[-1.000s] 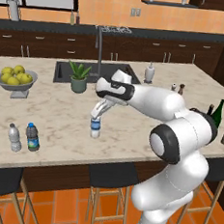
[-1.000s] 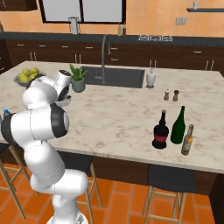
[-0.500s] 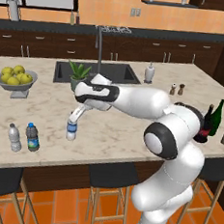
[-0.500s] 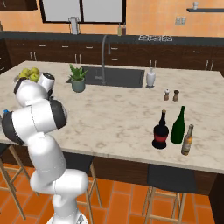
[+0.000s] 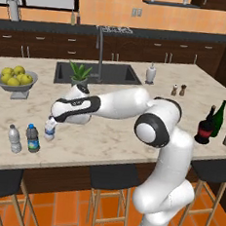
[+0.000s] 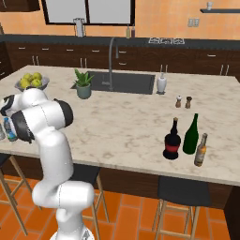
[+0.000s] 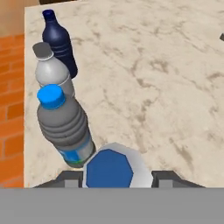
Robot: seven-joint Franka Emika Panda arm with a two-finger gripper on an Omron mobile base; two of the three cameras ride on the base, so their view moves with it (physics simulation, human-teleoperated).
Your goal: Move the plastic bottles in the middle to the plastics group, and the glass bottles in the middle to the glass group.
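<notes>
One clear blue-capped bottle (image 5: 50, 128) sits clamped in the gripper (image 5: 51, 122), upright near the counter's left end. Just left stand the darker blue-capped bottle (image 5: 32, 138) and the grey-capped water bottle (image 5: 14, 139).

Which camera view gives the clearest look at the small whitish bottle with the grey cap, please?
The hand view: the small whitish grey-capped bottle stands close, cap and shoulder distinct. The left base view shows it small near the counter edge; the right base view barely shows it.

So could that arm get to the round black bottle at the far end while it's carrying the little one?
Probably not now: its fingers grip a blue-capped bottle, and the black bottle stands at the counter's opposite end.
</notes>
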